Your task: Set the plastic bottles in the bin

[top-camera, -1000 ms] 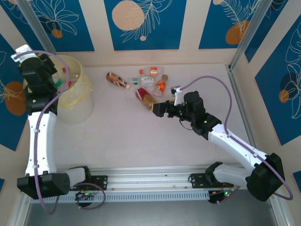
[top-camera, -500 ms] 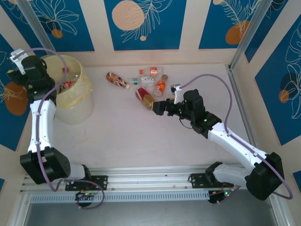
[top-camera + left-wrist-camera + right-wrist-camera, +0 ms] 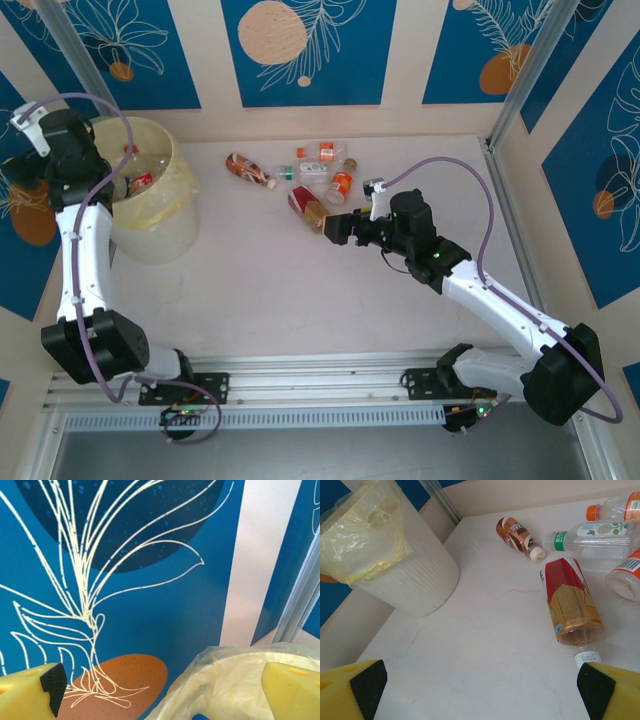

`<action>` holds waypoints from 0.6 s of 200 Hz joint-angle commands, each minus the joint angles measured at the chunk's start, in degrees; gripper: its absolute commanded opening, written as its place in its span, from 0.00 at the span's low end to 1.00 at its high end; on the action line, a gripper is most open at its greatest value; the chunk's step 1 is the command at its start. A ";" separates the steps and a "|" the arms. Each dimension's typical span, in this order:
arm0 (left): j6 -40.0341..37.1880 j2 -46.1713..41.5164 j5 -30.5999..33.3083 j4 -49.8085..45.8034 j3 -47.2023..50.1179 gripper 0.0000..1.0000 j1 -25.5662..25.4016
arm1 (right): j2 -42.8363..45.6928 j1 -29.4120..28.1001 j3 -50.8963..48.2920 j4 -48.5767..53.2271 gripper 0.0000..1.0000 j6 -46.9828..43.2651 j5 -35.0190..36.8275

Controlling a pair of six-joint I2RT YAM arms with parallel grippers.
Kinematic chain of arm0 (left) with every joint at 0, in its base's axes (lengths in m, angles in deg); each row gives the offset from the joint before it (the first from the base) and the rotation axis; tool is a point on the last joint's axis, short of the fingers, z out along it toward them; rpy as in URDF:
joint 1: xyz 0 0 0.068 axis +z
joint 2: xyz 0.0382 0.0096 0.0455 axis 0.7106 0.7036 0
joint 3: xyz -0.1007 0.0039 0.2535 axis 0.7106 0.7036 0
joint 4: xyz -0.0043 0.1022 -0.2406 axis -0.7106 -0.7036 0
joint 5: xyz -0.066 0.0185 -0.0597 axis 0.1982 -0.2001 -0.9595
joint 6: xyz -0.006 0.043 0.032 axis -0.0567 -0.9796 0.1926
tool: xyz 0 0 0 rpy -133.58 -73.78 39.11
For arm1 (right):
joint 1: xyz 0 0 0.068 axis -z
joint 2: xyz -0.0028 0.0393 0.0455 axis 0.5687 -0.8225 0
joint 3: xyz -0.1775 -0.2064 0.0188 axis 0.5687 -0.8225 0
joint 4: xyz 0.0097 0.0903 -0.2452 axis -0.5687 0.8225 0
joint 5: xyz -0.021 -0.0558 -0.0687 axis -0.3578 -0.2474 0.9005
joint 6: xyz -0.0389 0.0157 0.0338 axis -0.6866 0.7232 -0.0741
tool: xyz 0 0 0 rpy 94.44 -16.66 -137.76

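The right fingers [image 3: 600, 690] are spread wide and hold nothing. They sit well above the tabletop [image 3: 300, 300], aimed at the red-labelled bottle [image 3: 570, 605]. That bottle lies on its side below and ahead of them. Its white cap lies well below the right-hand finger, and its long axis runs away toward the far edge, so it sits off to one side of the gap rather than centred in it. To my eye, the fingers must shift sideways and down toward the bottle before closing across its width.

Beyond it, a brown bottle [image 3: 515, 535] and a clear green-capped bottle [image 3: 590, 535] lie near the middle of the far edge, close but apart from it. The right arm is far nearer this cluster.

The bin [image 3: 150, 215] stands at the far left corner with bare tabletop between it and the bottles. Some bottles already lie inside. The left fingers [image 3: 30, 690] are wide open and empty to the left of its bagged rim.
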 commanded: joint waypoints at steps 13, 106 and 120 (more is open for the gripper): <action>3.76 -0.55 -4.41 -4.83 -2.02 1.00 -1.04 | -0.55 -0.19 2.09 0.96 1.00 -0.21 0.90; 7.16 -0.24 -15.60 -3.42 -0.33 1.00 -15.10 | -0.09 0.31 1.77 7.54 1.00 2.82 8.67; 7.27 -0.11 -15.63 -2.69 0.32 1.00 -18.50 | 0.39 0.64 1.36 8.25 1.00 3.75 10.01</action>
